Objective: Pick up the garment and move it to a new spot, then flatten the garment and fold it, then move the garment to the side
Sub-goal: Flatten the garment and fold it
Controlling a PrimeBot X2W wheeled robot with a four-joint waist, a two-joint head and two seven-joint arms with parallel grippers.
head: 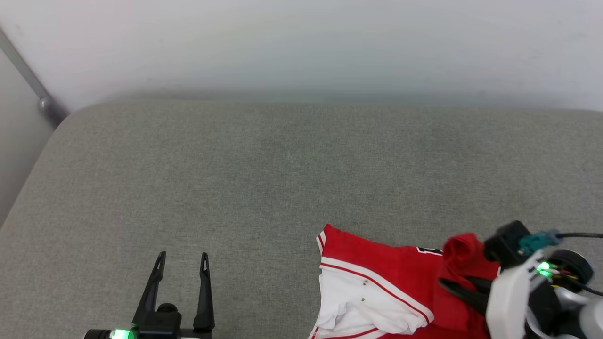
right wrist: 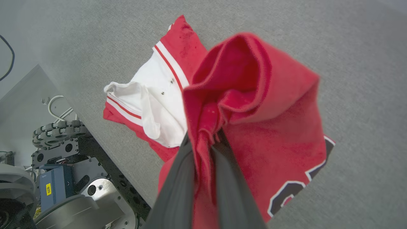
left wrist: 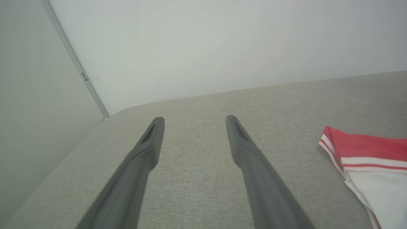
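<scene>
The garment point(head: 377, 263) is a red jersey with a white sleeve and red-white striped trim, lying crumpled near the front right of the grey cushion. My right gripper point(head: 447, 282) is shut on a bunched red fold of it and holds that fold raised above the rest. In the right wrist view, the garment point(right wrist: 273, 105) hangs around the right gripper point(right wrist: 205, 140), with part of a black white-edged print at the lower right. My left gripper point(head: 183, 255) stands open and empty at the front left. The left gripper point(left wrist: 194, 118) points over bare cushion, the garment point(left wrist: 365, 149) off to its right.
The grey upholstered surface point(head: 264, 179) stretches wide to the left and back, ending at a white wall point(head: 301, 47). A metal post point(head: 44, 103) stands at the back left corner. My wheeled base point(right wrist: 57, 133) sits below the surface's front edge.
</scene>
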